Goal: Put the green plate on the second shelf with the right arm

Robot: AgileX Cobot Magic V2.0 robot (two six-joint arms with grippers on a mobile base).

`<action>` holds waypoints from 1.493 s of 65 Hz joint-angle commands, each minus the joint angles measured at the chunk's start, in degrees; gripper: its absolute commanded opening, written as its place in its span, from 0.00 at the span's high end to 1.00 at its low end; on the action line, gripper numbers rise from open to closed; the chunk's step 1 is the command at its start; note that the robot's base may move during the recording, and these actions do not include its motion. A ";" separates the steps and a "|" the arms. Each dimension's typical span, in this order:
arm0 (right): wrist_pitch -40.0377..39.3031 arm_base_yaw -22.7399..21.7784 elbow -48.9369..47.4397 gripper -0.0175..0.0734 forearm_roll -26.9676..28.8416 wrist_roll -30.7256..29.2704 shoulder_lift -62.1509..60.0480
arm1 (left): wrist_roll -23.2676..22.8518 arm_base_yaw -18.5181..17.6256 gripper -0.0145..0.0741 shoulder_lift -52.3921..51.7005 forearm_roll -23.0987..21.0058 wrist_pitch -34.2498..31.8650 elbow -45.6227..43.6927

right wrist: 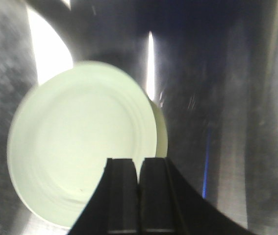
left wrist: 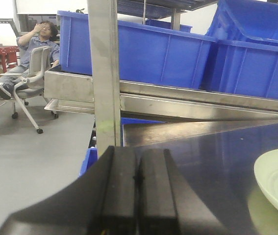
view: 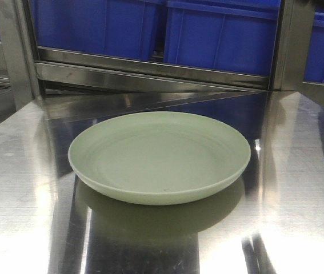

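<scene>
As the front view has it, the green plate (view: 159, 157) lies flat on the steel surface (view: 19, 188), with blue bins (view: 224, 34) behind the plate. Left wrist: left pincer (left wrist: 138, 181) fingers pressed together, empty, left of the plate. Right wrist: right pincer (right wrist: 139, 188) likewise closed up, gripping nothing, above the plate's near rim.

Heads up: your front view has strong overhead glare on the steel tabletop (view: 299, 228), blown out at the bottom corners. Right wrist view is blurred, green plate (right wrist: 80, 147) overexposed. Left wrist view's sharp, evenly lit.
</scene>
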 commanded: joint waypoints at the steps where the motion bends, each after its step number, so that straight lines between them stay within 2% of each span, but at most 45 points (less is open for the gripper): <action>1: -1.36 0.41 -2.12 0.76 1.99 -0.65 2.53 | -0.14 -0.12 0.69 -1.00 -0.32 -4.78 2.27; 6: 0.21 0.41 -2.12 0.66 4.55 -0.65 5.36 | -0.14 -0.12 0.69 -1.00 -0.32 -4.78 2.27; 16: 0.67 0.41 -2.12 0.23 5.91 -0.70 8.66 | -0.14 -0.12 0.69 -1.00 -0.32 -4.78 2.27; 20: 0.82 0.41 -2.12 0.14 5.96 -0.70 9.63 | -0.14 -0.12 0.69 -1.00 -0.32 -4.78 2.27; 37: 1.71 0.47 -2.12 0.15 7.96 -0.70 14.91 | -0.14 -0.12 0.69 -1.00 -0.32 -4.78 2.27; 58: 1.33 4.00 -2.12 0.15 7.96 -0.70 22.09 | -0.14 -0.12 0.69 -1.00 -0.32 -4.78 2.27; 80: -1.47 4.18 -2.12 0.15 7.96 -0.70 23.55 | -0.14 -0.12 0.69 -1.00 -0.32 -4.78 2.27; 97: 2.19 4.24 -2.12 0.16 8.25 -0.70 25.47 | -0.14 -0.12 0.69 -1.00 -0.32 -4.78 2.27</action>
